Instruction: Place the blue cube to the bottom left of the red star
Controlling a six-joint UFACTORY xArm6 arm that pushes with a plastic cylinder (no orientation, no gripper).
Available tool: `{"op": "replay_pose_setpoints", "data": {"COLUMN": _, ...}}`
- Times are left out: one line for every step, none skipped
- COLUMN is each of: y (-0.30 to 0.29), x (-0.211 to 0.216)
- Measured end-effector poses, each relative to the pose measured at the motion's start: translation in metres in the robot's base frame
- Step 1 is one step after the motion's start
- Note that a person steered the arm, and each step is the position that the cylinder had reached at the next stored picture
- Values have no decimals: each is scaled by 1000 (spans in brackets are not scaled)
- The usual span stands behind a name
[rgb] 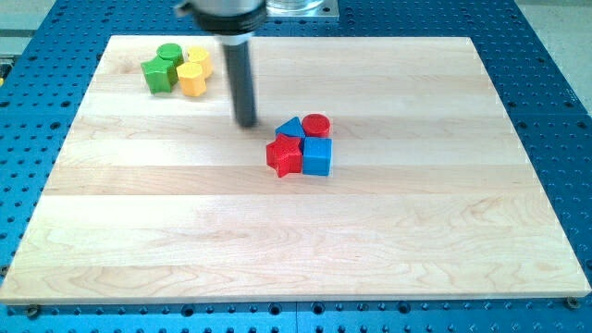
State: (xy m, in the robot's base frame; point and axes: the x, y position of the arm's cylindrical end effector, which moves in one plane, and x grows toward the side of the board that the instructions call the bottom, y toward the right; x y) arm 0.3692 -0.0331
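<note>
In the one camera view the board [139, 231] lay pale across the blue perforated table, and my tip [246, 123] stood on it just up and to the view's left of a tight cluster near the middle, close to but not touching the blue triangle [291, 127]. There were no fingers to spread or pinch; the arm ended in a plain dark rod. The blue cube [317, 157] sat at the cluster's lower right, pressed against the right side of the red star [285, 156], with the red cylinder [316, 124] directly above it and the triangle above the star. Far off at the view's top left huddled a green cylinder [168, 53], a green block [159, 75] and two yellow blocks [193, 80], well out of the way. To my eye the cube was on the wrong side of the star, so the tidy course would be to bring the tip round to the cube's upper edge, between it and the cylinder, push it down clear of the star, then come to its right face and sweep it leftward beneath the star. A slow push seemed wise, since the star could easily be dragged along.
</note>
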Motion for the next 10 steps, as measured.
{"op": "replay_pose_setpoints", "data": {"y": 115, "x": 3}}
{"op": "replay_pose_setpoints", "data": {"y": 135, "x": 19}}
{"op": "replay_pose_setpoints", "data": {"y": 117, "x": 53}}
{"op": "replay_pose_setpoints", "data": {"y": 73, "x": 84}}
{"op": "replay_pose_setpoints", "data": {"y": 7, "x": 116}}
{"op": "replay_pose_setpoints", "data": {"y": -24, "x": 118}}
{"op": "replay_pose_setpoints", "data": {"y": 14, "x": 143}}
{"op": "replay_pose_setpoints", "data": {"y": -10, "x": 190}}
{"op": "replay_pose_setpoints", "data": {"y": -89, "x": 162}}
{"op": "replay_pose_setpoints", "data": {"y": -157, "x": 153}}
